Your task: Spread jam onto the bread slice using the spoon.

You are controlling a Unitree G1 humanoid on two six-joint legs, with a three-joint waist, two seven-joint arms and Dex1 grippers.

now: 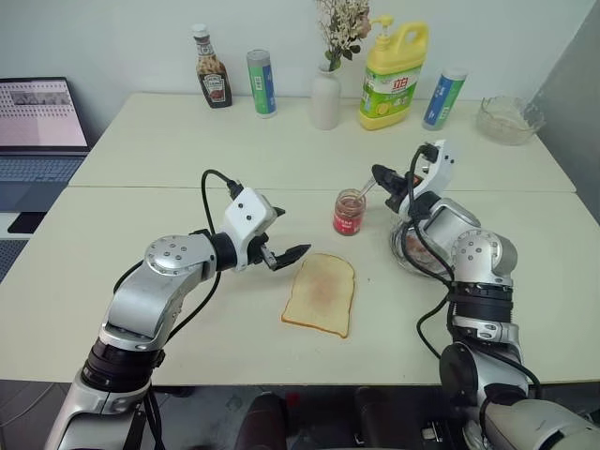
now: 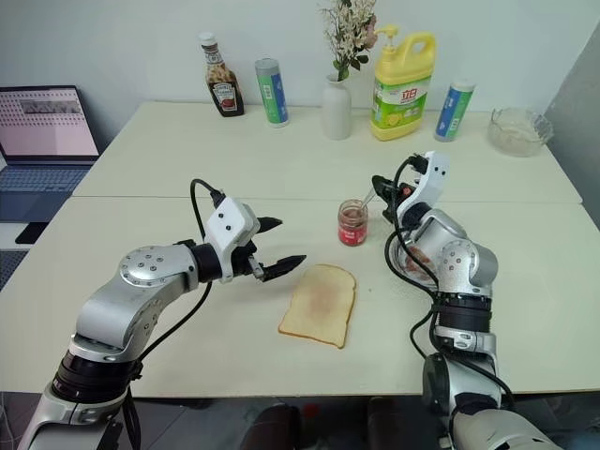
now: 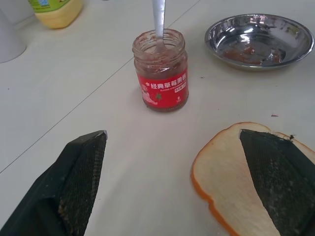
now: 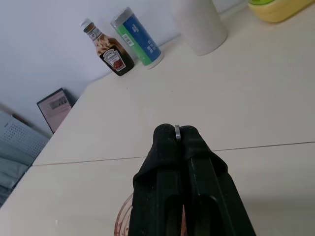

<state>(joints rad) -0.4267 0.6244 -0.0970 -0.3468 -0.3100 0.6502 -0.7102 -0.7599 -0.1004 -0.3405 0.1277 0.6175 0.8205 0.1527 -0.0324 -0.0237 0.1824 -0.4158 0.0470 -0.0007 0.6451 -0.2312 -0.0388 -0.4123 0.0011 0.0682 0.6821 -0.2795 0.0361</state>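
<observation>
A pale cream desk (image 1: 187,159) fills the room's middle, made of two tops butted together, with a seam running straight across from 9 o'clock to 3 o'clock. Behind it, at 12 o'clock, stands a plain whitish wall (image 1: 122,37), evenly lit with soft, shadowless light. At 9 o'clock a laptop (image 1: 37,127) sits open on a lower surface beside the desk. At 3 o'clock a grey panel (image 1: 577,103) slants down the edge

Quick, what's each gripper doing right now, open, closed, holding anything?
Left gripper: open, holding nothing, beside the bread slice.
Right gripper: shut on the spoon, whose bowl is down in the jam jar.
</observation>
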